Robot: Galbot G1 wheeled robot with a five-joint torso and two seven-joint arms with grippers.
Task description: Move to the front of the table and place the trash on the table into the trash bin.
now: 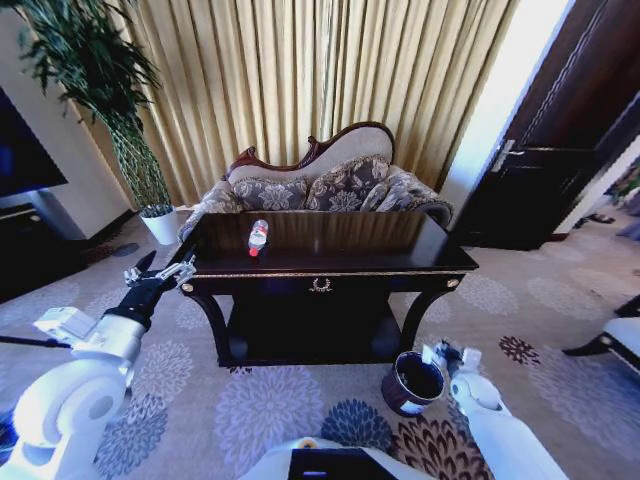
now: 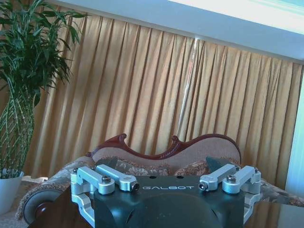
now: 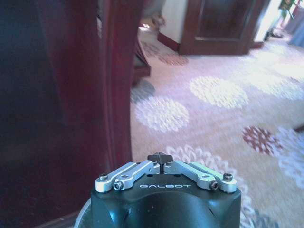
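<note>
The bottle [image 1: 258,237] lies on the counter [image 1: 400,250], far from the bin [image 1: 412,383] on the floor by the counter's right leg. The left pincer [image 1: 160,272], wide apart, hangs by the counter's left corner and might bump it. The right pincer [image 1: 447,357], clenched and empty, hangs beside the bin. The bottle is clear with a red label

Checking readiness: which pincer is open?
The left pincer, raised by the table's left corner, fingers spread. The right pincer, low beside the trash bin, is shut.
</note>
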